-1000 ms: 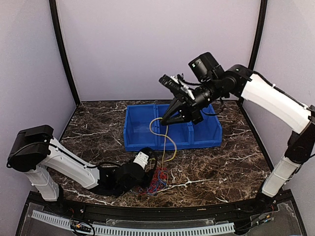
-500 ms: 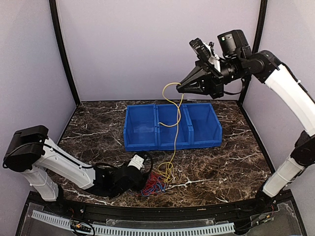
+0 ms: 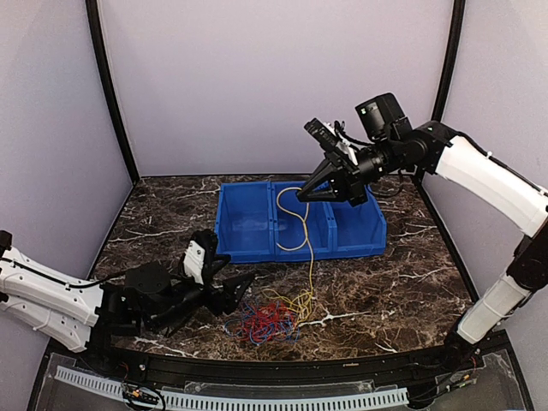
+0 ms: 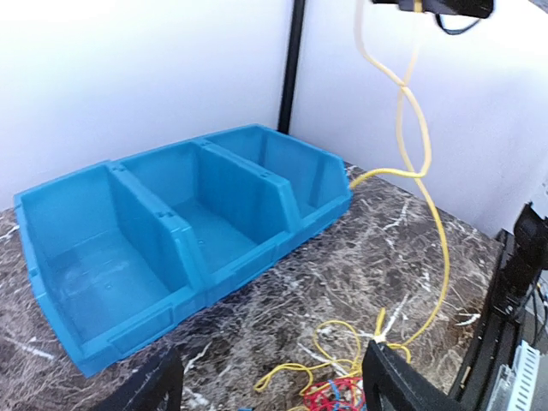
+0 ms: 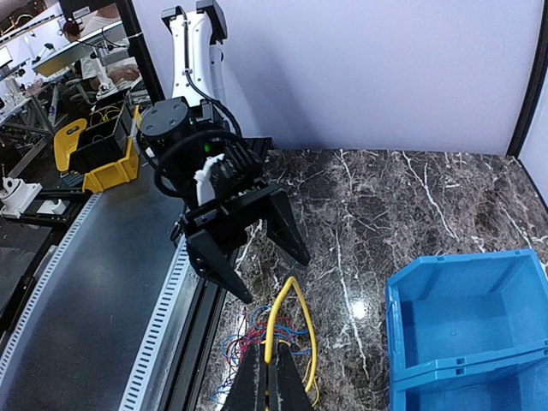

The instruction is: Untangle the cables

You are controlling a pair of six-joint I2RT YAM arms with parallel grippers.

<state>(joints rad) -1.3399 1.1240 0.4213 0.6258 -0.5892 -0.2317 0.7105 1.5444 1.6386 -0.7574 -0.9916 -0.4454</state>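
Yellow cable (image 3: 309, 257) hanging from right claw (image 3: 301, 195) over bin (image 3: 257, 253) edge, left claw (image 3: 228, 276) spread

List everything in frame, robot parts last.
blue bin: one, blue, three empty compartments, toward the back of the table.
yellow cable: one, yellow, hanging from the right jaws down past the bin to the pile.
cable pile: one tangle, red, blue and yellow, on the table in front of the bin.
table: one, dark marble.
yellow crate: at least one, yellow, off the table, right wrist view only.
left gripper: one, black, jaws open, raised near the pile.
right gripper: one, black, jaws shut on the yellow cable, raised over the bin.
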